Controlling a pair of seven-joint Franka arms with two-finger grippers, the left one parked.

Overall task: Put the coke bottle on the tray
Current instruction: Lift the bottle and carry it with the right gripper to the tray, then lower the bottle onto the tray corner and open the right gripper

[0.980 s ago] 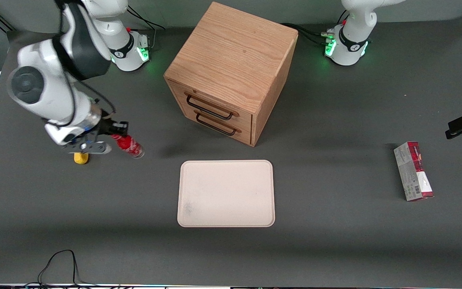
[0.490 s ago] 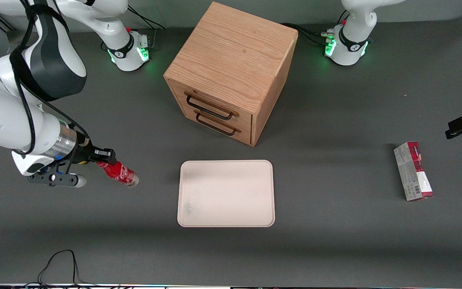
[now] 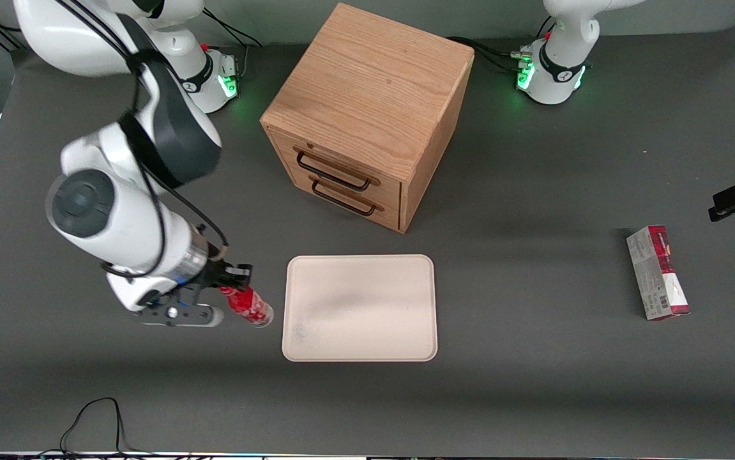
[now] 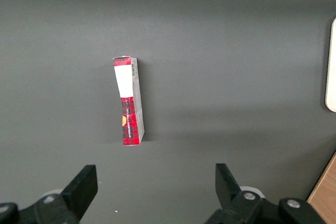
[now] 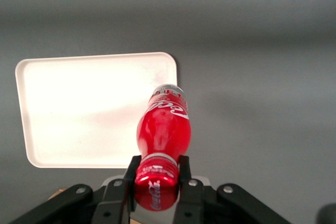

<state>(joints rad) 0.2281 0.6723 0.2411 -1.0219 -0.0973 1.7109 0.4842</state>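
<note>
The small red coke bottle with a red cap, white script and a clear base [image 3: 249,306] [image 5: 163,129] is held in the air by its cap end, between the two black fingers [image 5: 183,169] of the right arm's hand [image 3: 234,285] [image 5: 156,170], which are clamped on it just below the cap. From the hand the bottle slants outward and down, its clear base pointing away from the wrist and toward the flat pale cream rectangular tray with rounded corners [image 3: 359,308] [image 5: 84,108]. In the front view the bottle's base is seen just beside the tray's short edge on the working arm's side, not yet over the tray; in the right wrist view the base is seen against a corner of the tray. The bottle is clear of the dark grey table [image 3: 533,383].

Farther from the front camera than the hand and tray, a light oak cabinet with two drawers and dark handles [image 3: 367,115] is seen. Well apart from the hand, toward the parked arm's end of the table, a red-and-grey carton [image 3: 658,271] [image 4: 129,100] lies flat.
</note>
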